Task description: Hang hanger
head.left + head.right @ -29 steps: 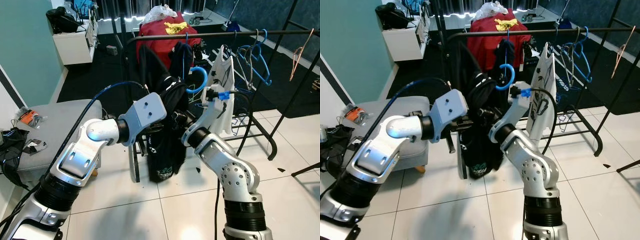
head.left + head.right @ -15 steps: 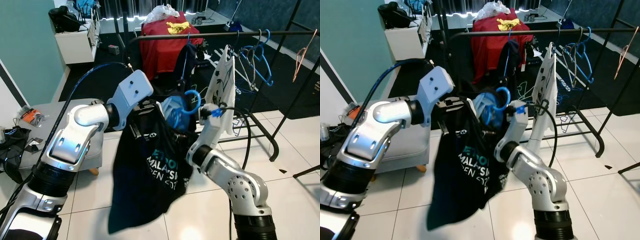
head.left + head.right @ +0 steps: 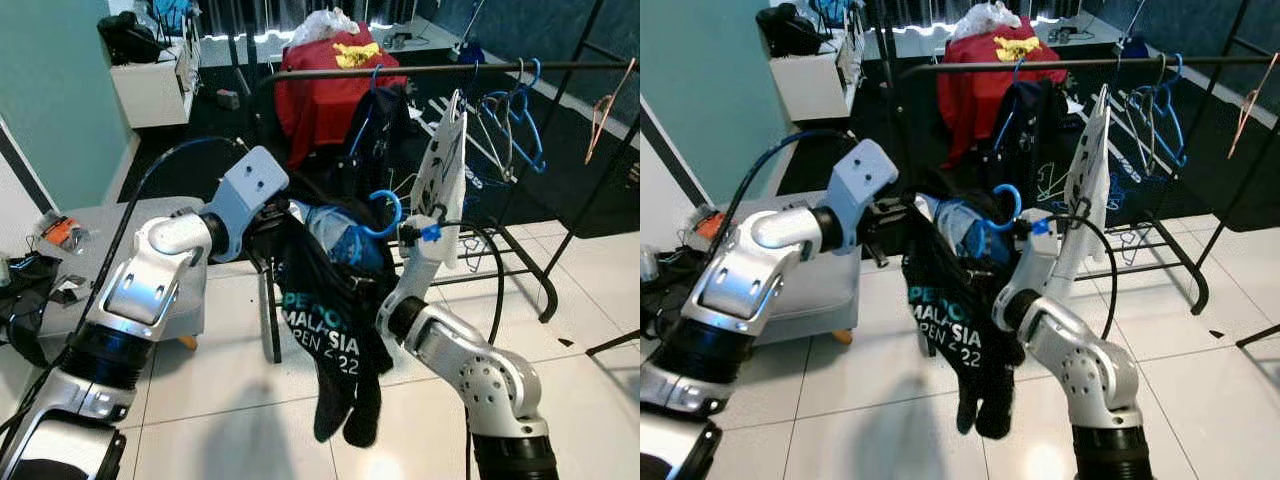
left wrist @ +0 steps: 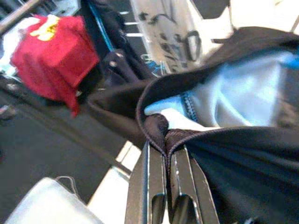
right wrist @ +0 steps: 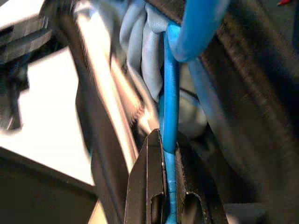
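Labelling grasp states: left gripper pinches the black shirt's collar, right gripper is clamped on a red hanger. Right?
Not quite: the hanger is blue, not red, as the right wrist view shows, with the right gripper shut on its wire. The rest stands: the left gripper pinches the collar of the black shirt.

Shirt (image 3: 325, 310) on hanger (image 3: 385, 215) (before rail (image 3: 450, 70))
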Tool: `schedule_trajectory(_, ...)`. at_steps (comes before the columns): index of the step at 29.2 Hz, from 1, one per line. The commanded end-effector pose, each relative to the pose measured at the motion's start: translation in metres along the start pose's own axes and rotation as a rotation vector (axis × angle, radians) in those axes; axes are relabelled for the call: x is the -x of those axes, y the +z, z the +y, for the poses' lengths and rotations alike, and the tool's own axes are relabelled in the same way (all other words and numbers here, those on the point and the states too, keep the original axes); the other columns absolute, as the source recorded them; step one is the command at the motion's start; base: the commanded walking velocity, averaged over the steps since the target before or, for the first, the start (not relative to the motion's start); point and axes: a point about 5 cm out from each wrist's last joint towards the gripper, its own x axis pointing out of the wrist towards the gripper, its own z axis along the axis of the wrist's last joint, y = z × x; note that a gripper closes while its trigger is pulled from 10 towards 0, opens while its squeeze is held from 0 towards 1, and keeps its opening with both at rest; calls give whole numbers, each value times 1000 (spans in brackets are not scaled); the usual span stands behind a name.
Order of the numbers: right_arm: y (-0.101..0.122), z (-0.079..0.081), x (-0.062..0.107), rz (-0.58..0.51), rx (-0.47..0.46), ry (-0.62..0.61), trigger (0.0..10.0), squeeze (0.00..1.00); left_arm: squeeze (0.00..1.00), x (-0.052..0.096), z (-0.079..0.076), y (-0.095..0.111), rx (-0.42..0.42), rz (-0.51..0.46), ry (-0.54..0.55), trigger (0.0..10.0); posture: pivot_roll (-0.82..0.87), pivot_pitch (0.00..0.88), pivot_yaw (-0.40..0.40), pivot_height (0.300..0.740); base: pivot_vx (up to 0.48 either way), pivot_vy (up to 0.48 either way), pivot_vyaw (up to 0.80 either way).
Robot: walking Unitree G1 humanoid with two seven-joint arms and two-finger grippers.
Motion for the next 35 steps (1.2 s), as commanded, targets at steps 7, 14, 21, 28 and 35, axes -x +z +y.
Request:
schedule_trajectory(7, -5, 8, 4, 47, 23, 53, 10000, 0, 0, -8, 26, 5, -79, -11, 141, 10000, -25, 40, 21, 740, 0, 0, 0)
schedule_trajectory(14, -11, 15, 11, 138, 74, 154, 10000, 0, 0, -16, 29, 9, -151, -16, 181, 10000, -30, 37, 22, 740, 0, 0, 0)
schedule_trajectory(21, -16, 23, 26, 221, 106, 272, 10000, 0, 0, -28, 30, 8, -196, -32, 203, 10000, -39, 34, 29, 740, 0, 0, 0)
schedule_trajectory(28, -18, 26, 31, 242, 110, 301, 10000, 0, 0, -30, 45, 11, -249, -40, 265, 10000, -44, 29, 36, 740, 0, 0, 0)
schedule_trajectory(35, -20, 22, 32, 246, 120, 274, 10000, 0, 59, -27, 46, 10, -129, -73, 236, 10000, -41, 28, 37, 740, 0, 0, 0)
